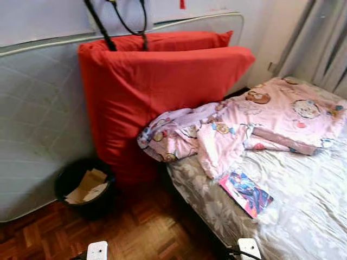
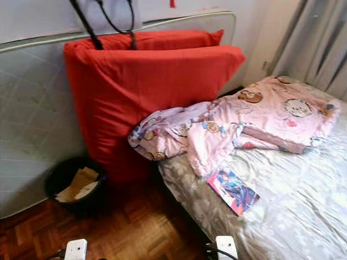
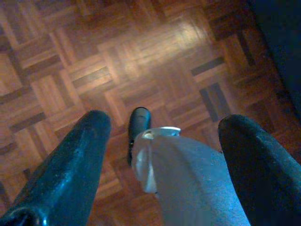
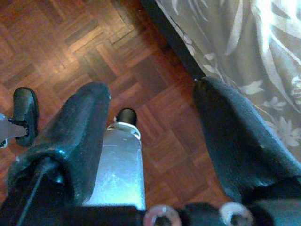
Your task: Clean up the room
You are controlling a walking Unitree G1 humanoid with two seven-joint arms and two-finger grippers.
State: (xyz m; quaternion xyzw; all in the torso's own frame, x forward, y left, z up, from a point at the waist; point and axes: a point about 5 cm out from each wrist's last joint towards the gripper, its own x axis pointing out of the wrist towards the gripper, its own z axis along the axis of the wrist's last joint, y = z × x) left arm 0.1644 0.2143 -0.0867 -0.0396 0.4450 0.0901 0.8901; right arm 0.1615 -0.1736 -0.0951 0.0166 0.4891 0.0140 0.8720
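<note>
A: What is nearest?

B: Both arms hang over the parquet floor [image 3: 141, 52]. The left gripper [image 3: 162, 141] and the right gripper [image 4: 150, 122] have fingers spread apart, holding nothing.

A: And further?

B: A black bin [image 1: 87, 189] with papers stands on the floor. A colourful book [image 1: 246, 193] lies on the bed [image 1: 303, 216], near the pink blanket [image 1: 255, 122]. Behind, red cushions [image 1: 157, 81] lean on a mattress [image 1: 38, 119].

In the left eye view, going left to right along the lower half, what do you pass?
Black waste bin holding paper scraps → big red cushion → crumpled pink cartoon-print blanket → colourful thin book on the grey bedsheet.
</note>
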